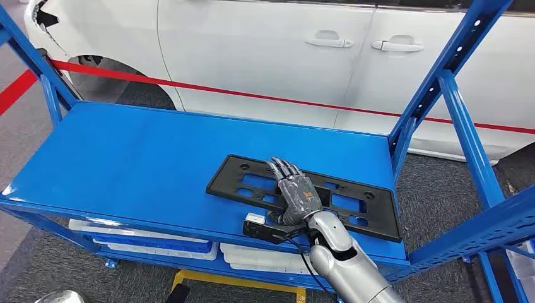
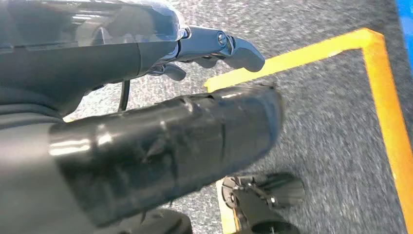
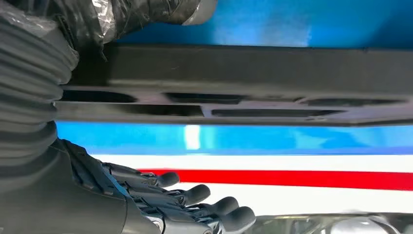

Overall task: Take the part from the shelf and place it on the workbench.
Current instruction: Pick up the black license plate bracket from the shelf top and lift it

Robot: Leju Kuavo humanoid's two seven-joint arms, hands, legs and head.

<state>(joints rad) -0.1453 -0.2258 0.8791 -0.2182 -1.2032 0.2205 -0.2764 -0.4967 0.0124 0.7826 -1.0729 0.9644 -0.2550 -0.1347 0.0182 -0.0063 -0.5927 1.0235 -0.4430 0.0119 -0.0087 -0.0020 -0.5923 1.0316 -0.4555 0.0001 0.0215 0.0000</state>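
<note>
Sitting behind everything is a glossy white car (image 1: pixel 265 57) with red barrier tape in front of it. Next, the blue metal shelf (image 1: pixel 126 164): smooth deck, loads of bare room on its left side, slanted posts on the right. Flat black plastic part (image 1: pixel 353 205) with cutouts lies near the front right edge. Right hand (image 1: pixel 296 192) is just above it, fingers straight and together. Left hand (image 2: pixel 214 46): can't tell.

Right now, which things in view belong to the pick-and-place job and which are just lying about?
Job:
black plastic part, flat on the shelf
blue shelf it lies on
right hand, just above the part

Not the job:
white car behind
red barrier tape
white trays on the lower level
yellow floor marking
</note>
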